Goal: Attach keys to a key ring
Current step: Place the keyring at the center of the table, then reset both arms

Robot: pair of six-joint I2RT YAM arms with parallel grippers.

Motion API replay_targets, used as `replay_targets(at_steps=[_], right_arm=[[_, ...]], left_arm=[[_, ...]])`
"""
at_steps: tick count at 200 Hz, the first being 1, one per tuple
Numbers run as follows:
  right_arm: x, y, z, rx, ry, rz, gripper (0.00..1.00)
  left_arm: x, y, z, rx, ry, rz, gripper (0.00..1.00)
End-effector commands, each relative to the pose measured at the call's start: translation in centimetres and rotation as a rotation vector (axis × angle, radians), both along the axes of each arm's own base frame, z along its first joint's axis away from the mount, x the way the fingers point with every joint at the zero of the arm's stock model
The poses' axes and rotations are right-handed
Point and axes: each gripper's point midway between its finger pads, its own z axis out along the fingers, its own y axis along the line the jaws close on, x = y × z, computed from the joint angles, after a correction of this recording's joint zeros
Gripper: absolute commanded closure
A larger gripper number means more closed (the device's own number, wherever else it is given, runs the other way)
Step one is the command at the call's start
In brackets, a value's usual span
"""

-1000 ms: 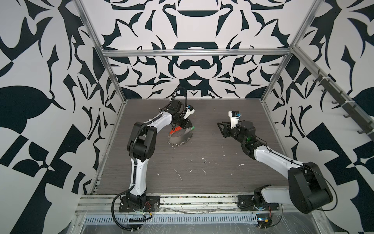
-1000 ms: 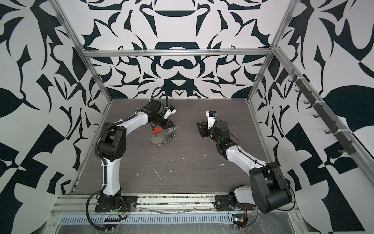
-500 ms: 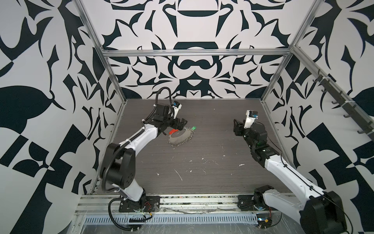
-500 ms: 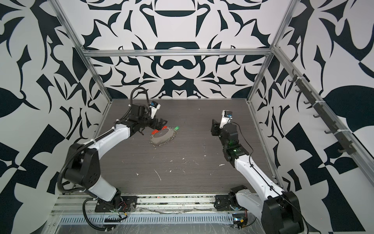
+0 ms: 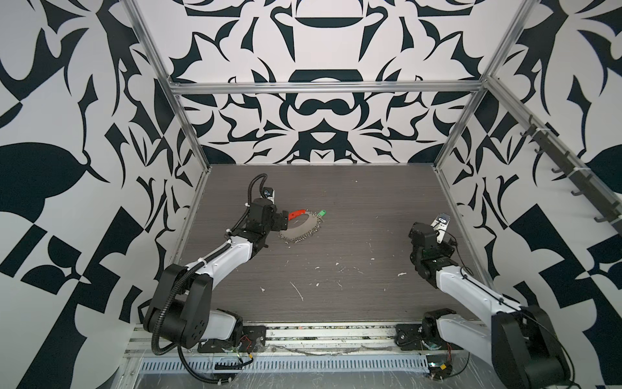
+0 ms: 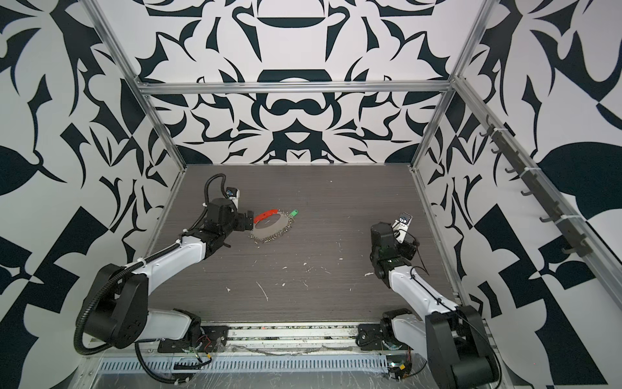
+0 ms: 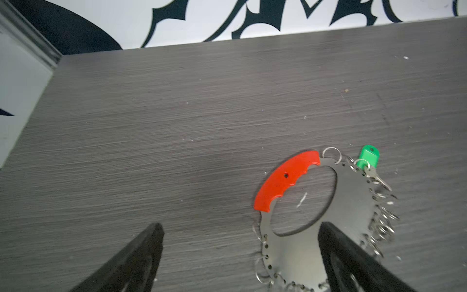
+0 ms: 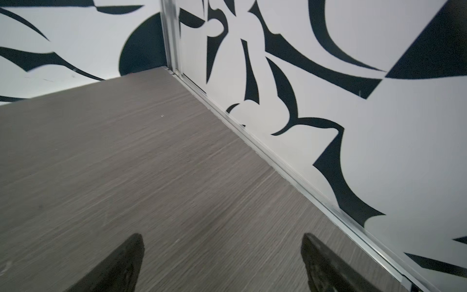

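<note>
plainly, green key tag touches the red-handled key ring.

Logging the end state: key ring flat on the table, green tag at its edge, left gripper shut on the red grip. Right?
No: the left gripper is open, off the red grip, as the left wrist view shows. The rest holds.

No text can be read; the mark on the right wrist camera is too small.
</note>
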Motion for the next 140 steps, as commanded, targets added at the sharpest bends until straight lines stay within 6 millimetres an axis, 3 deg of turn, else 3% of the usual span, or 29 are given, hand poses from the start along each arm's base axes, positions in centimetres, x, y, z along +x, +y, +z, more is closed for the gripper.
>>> replay_targets(at_steps=[1,28,54,81,111,125,140], right_arm=[[1.3,-0.6,1.7,-0.048,-0.080,-0.054,0.00],[4.0,1.3,-0.1,-0.123,0.015,0.117,0.00],[4.7,2.0,-0.5,-0.168,0.005,0.182,0.00],[5.9,3.2,-1.0,-0.181,0.031,0.280,0.00],[6.4,4.4,-1.2,-0.179,0.037,0.367,0.00],[6.1,5.0,-1.0,-0.172,0.014,0.407,0.00],[5.9,7.0,-0.8,-0.080,-0.078,0.507,0.00]], left_arm=[[0.1,2.1,1.3,0.009,-0.087,0.117,0.01],[-0.3,2.9,1.4,0.022,-0.119,0.144,0.01],[-0.3,3.2,1.5,0.063,-0.129,0.144,0.01],[-0.6,4.9,1.4,0.124,-0.190,0.202,0.01],[-0.5,5.9,2.4,0.161,-0.284,0.174,0.01],[-0.4,7.5,2.2,0.164,-0.289,0.228,0.01],[-0.4,9.1,1.3,0.146,-0.269,0.259,0.01]])
